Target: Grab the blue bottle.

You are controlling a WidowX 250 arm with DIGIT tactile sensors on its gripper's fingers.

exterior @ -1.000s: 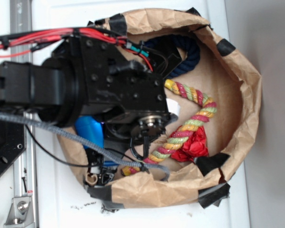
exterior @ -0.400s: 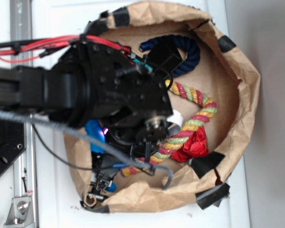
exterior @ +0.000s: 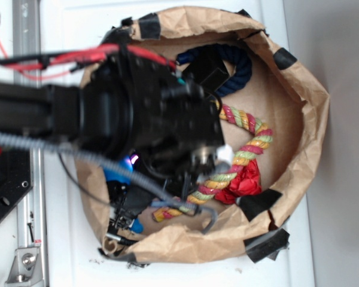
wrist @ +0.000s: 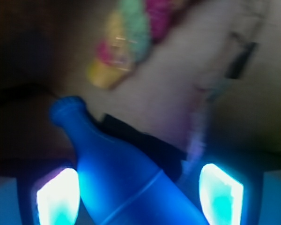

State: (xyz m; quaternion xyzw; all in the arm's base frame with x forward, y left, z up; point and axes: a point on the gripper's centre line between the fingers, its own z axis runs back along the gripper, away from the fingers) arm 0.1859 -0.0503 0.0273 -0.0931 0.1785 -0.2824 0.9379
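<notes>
Reaching down into the paper bag point(exterior: 299, 89), gripper point(wrist: 139, 192) fingers point(wrist: 221, 190) spread either side of the blue bottle point(wrist: 126, 183), seemingly not yet touching.

You had a white tabletop point(exterior: 78, 30) under everything. Directly on it sat a brown paper bin point(exterior: 311, 113), its rim patched with black tape, and a metal rail point(exterior: 27, 36) ran along the tabletop's left side, near small dark crumbs point(exterior: 102, 261).
</notes>
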